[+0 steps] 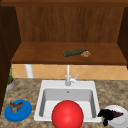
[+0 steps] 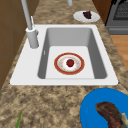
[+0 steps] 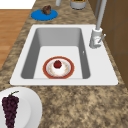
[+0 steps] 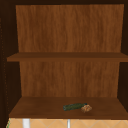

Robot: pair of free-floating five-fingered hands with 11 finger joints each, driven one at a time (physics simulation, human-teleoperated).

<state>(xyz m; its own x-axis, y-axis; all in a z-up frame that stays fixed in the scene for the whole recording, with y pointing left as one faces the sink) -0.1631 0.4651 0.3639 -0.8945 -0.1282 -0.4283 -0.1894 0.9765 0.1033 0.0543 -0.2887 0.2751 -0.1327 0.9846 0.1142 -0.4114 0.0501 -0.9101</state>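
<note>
A large red ball shape fills the front of the front view and hides the sink floor behind it. Just right of it, the right hand is a dark blot at the near edge of the white plate; I cannot tell how its fingers stand. That plate carries a bunch of dark grapes, cut off at the bottom edge of the right side view.

In the sink lies a red-rimmed plate with a small red fruit at its centre (perhaps a strawberry). To the left, on the counter, a blue plate holds a brown piece of meat. The faucet stands behind the basin. Farther back, on the lower shelf, a dark green cucumber touches a small brown lump, hard to identify.
</note>
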